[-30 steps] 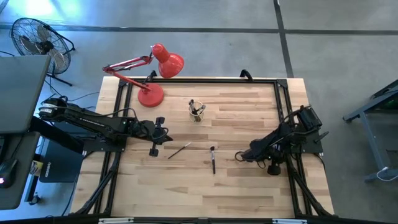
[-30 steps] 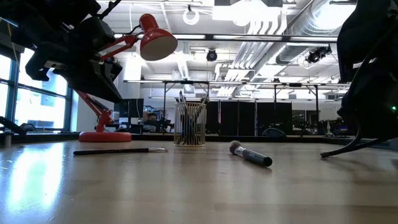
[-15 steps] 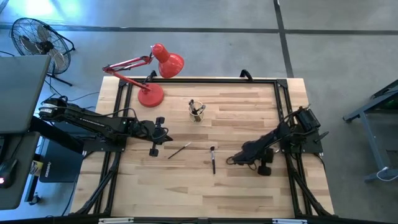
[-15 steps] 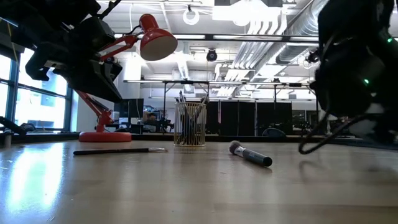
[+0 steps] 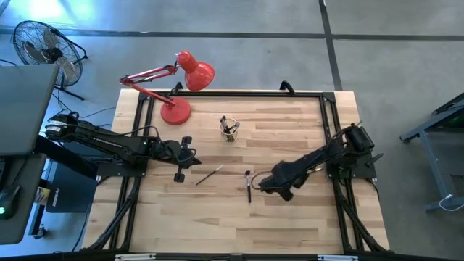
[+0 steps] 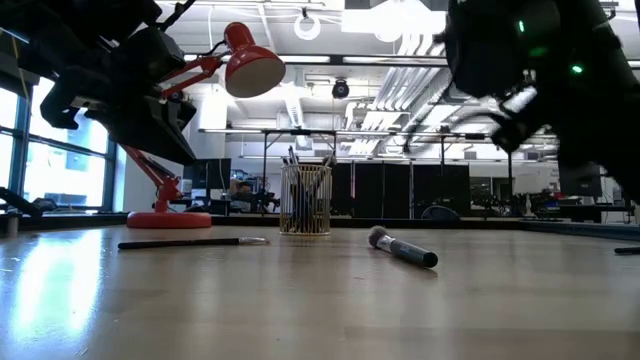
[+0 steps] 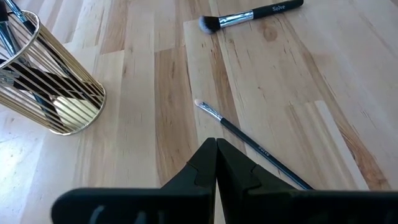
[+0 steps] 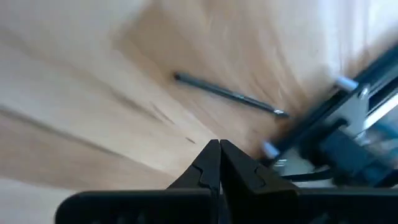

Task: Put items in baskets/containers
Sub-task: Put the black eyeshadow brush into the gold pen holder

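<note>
A gold wire round cup stands upright on the table with several brushes standing in it. A thin dark brush lies flat on the wood. So does a thicker black brush with a grey tuft. My left gripper is shut and hovers just left of the thin brush. My right gripper is shut, well to the right of the thick brush and above the table.
A red desk lamp stands at the far left of the table, its head over the far edge. Black frame rails run along the table's sides. Bare wood lies toward the near edge.
My right arm has swung toward the table's left, from near the right rail to a spot still well to the right of the thick brush, and has risen off the table surface. The left arm, both loose brushes and the cup have stayed where they were.
</note>
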